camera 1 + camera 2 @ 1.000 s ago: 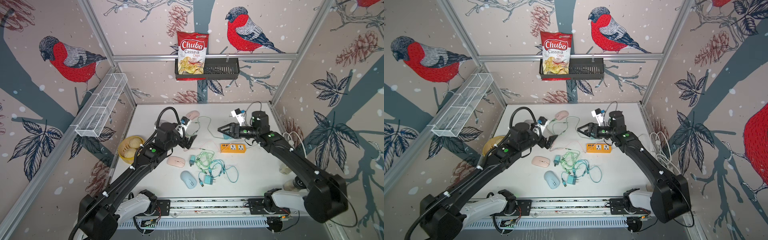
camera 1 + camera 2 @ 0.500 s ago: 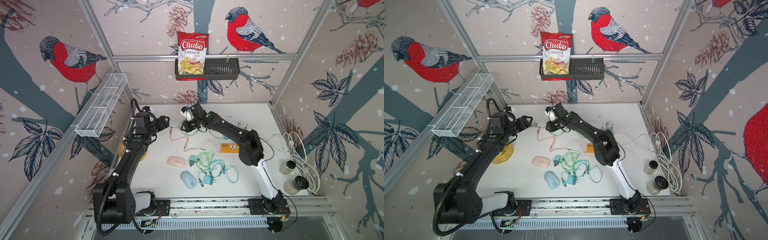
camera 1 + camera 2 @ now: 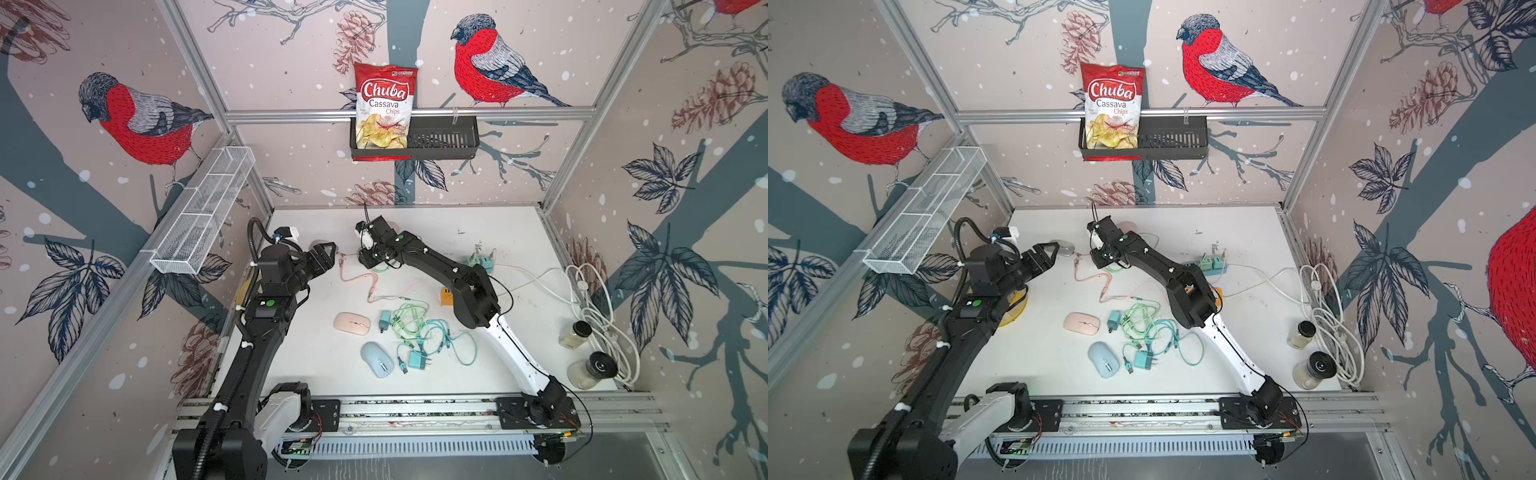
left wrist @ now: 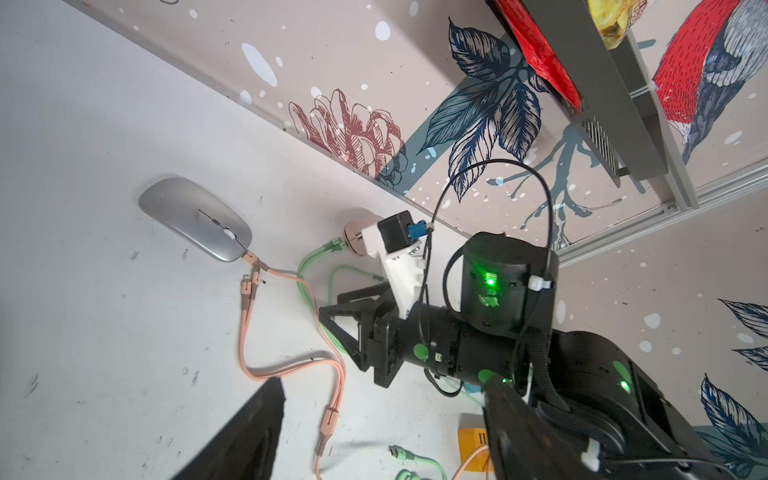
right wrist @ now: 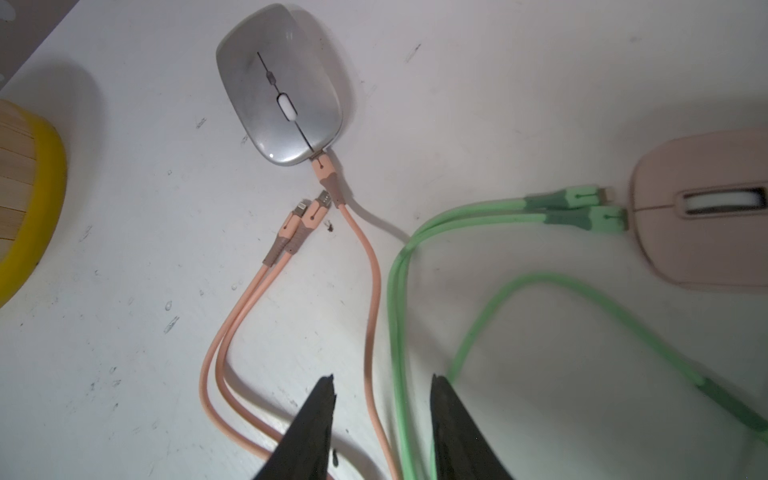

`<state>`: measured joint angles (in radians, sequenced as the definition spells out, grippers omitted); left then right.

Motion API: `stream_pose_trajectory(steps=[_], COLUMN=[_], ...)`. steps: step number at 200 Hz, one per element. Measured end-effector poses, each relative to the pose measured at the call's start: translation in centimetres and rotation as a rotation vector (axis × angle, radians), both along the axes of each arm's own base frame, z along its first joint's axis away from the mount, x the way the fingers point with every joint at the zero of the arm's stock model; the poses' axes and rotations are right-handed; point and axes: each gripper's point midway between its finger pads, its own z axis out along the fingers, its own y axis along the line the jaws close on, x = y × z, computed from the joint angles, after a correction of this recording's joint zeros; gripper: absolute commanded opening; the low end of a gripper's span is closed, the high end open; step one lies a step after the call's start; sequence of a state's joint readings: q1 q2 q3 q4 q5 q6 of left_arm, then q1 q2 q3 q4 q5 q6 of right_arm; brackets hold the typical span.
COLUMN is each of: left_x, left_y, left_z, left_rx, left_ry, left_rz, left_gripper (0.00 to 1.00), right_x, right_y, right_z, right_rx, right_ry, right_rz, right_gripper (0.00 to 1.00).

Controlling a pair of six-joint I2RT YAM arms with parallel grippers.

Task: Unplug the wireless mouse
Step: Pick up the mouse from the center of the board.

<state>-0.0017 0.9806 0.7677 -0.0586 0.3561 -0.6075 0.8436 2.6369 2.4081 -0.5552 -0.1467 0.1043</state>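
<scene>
The silver mouse (image 5: 282, 87) lies far left on the table (image 3: 478, 232). The peach cable (image 5: 372, 291) is seated in its front end by a plug (image 5: 323, 168), and two spare peach ends (image 5: 299, 220) lie loose just beside that plug. Nothing is unplugged yet, so I judge the step in hand to be the approach, before any grip is taken. The left claw (image 3: 1047, 254) sits just left of the mouse with its tips pointing at it. Its jaws are wide apart and hold nothing. The right claw (image 5: 382, 395) hangs over the cables to the right of the mouse and some way back from the plug. Its jaws are parted with a clear gap, and the peach cable and a green cable (image 5: 399, 291) both run beneath that gap. Neither looks pinched. The green cable leads to a pink mouse (image 5: 706, 224) further right, by the far wall. I cannot tell whether its end is seated there, so I take the silver mouse, which is plainly plugged in, as the target. The next move calls for the right claw to travel along the peach strand to the plug's collar and close on that alone, clear of the green cable and the spare ends. The left claw should close on the mouse body or press it down. The pull must then run straight along the plug's line, or the light mouse will likely just slide.
</scene>
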Motion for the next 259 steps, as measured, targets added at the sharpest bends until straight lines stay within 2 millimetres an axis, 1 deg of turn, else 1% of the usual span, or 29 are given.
stream_pose_trajectory(steps=[17,35,53,74,87,102,131,155,173,187,199,208,224,236,241,248,259], left_x=[-0.3,-0.6,-0.9,-1.1,-1.2,-1.3,-1.3,-1.3,-1.4,-1.5,-1.6,-1.6,-1.7,-2.0,-2.1,-2.2,-2.5], left_y=[0.0,-0.1,-0.2,-0.2,-0.2,-0.2,-0.1,0.0,0.3,0.3,0.3,0.3,-0.2,-0.8,-1.0,-1.4,-2.0], left_z=[0.0,0.0,0.1,0.4,0.6,0.8,0.8,0.8,0.8,0.7,0.6,0.6,0.6,0.4,0.4,0.3,0.2], left_rx=[0.005,0.003,0.004,0.008,0.009,0.01,0.02,0.029,0.034,0.034,0.034,0.032,0.02,0.009,0.006,0.001,0.003], left_ry=[-0.006,-0.011,-0.017,-0.027,-0.034,-0.038,-0.044,-0.047,-0.047,-0.047,-0.045,-0.045,-0.048,-0.06,-0.066,-0.077,-0.109], left_rz=[-0.005,-0.009,-0.012,-0.013,-0.013,-0.014,-0.014,-0.007,0.007,0.008,0.009,0.008,-0.02,-0.056,-0.071,-0.094,-0.135], left_gripper=[0.76,0.76,0.76,0.76,0.76,0.76,0.76,0.77,0.85,0.87,0.87,0.87,0.85,0.85,0.85,0.85,0.84], right_x=[-0.3,-0.1,0.7,1.1,1.2,1.2,0.6,-1.4,-3.5,-4.4,-5.0,-5.4,-6.6,-7.3,-7.5,-8.0,-8.2], right_y=[0.6,1.1,1.1,0.9,1.0,1.2,1.9,3.1,3.4,2.8,2.0,1.3,0.2,-0.5,-0.8,-1.2,-2.0], right_z=[-0.3,-0.5,-0.9,-1.7,-1.8,-1.7,-1.3,0.2,2.0,4.2,6.9,9.6,15.5,19.3,20.4,21.3,22.1], right_rx=[0.006,0.023,0.029,0.025,0.029,0.037,0.043,0.047,0.058,0.067,0.09,0.116,0.186,0.242,0.258,0.272,0.275], right_ry=[-0.005,-0.02,-0.037,-0.034,-0.037,-0.043,-0.05,-0.067,-0.053,-0.054,-0.063,-0.076,-0.118,-0.152,-0.162,-0.163,-0.16], right_rz=[0.01,0.011,-0.011,-0.032,-0.037,-0.035,-0.02,0.031,0.066,0.073,0.075,0.077,0.089,0.101,0.103,0.111,0.11], right_gripper=[0.39,0.33,0.29,0.23,0.16,0.0,0.0,0.0,0.0,0.0,0.0,0.0,0.0,0.0,0.0,0.0,0.0])
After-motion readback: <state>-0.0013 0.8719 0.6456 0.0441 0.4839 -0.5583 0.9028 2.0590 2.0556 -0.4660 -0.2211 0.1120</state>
